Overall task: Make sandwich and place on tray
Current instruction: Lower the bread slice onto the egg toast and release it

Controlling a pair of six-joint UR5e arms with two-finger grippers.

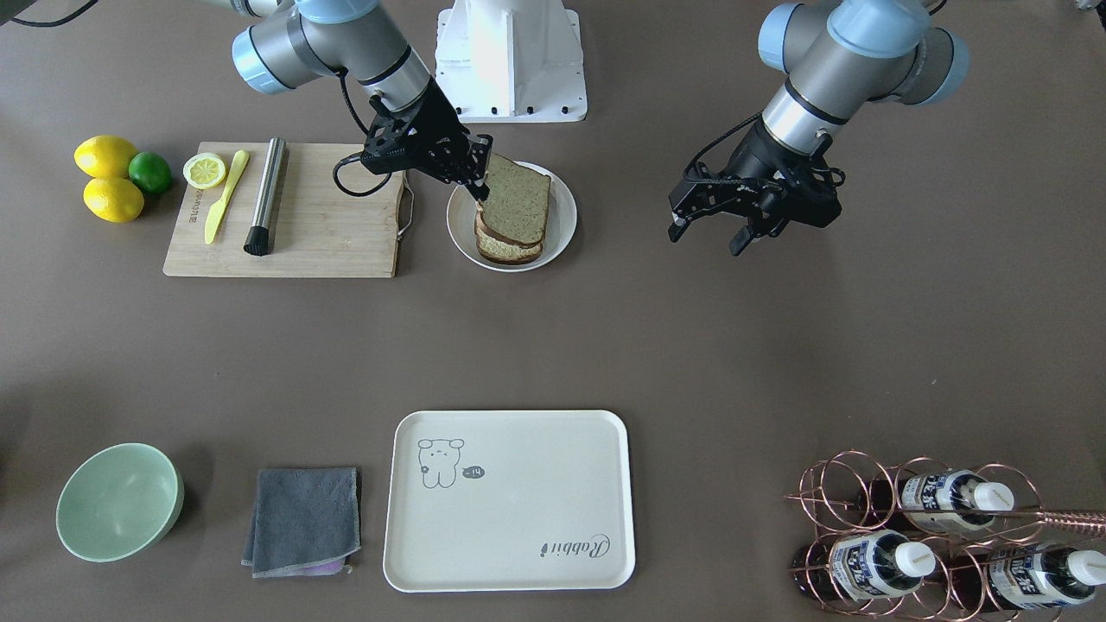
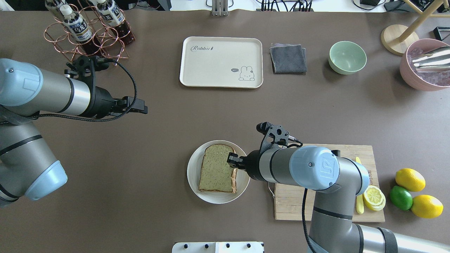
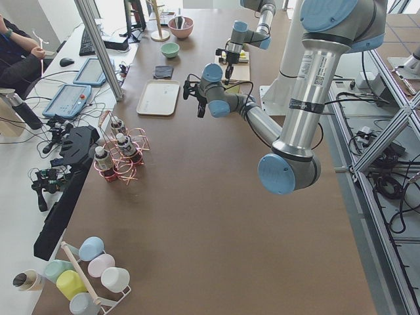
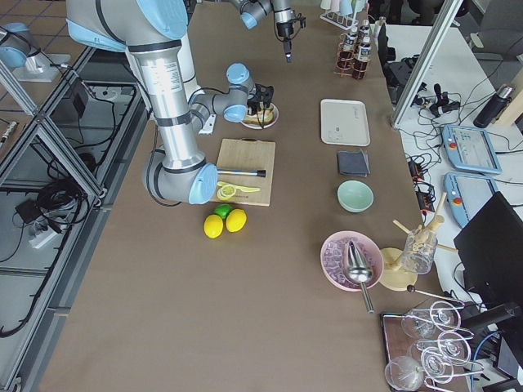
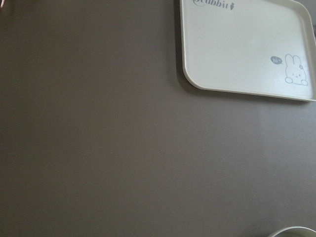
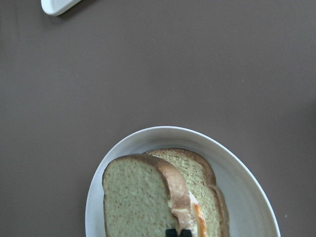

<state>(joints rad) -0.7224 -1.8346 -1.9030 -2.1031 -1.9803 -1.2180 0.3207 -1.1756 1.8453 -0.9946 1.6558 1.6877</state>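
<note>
The sandwich (image 1: 515, 207) lies on a round white plate (image 1: 563, 216): two brown-crusted slices with white-and-orange egg (image 6: 198, 217) at their edge. My right gripper (image 1: 479, 180) is shut on the edge of the top bread slice (image 2: 217, 168), which is tilted up on the gripper's side. In the right wrist view its fingertips (image 6: 171, 232) pinch the crust. My left gripper (image 1: 710, 235) is open and empty, held above bare table well away from the plate. The cream-white tray (image 1: 510, 527) with "Rabbit" script is empty at the table's far side and shows in the overhead view (image 2: 211, 70).
A wooden cutting board (image 1: 328, 225) beside the plate carries a lemon slice (image 1: 205, 170), a yellow knife (image 1: 225, 199) and a metal cylinder (image 1: 267, 195). Lemons and a lime (image 1: 149, 172) lie beyond it. A grey cloth (image 1: 304, 518), green bowl (image 1: 118, 501) and copper bottle rack (image 1: 933, 536) flank the tray.
</note>
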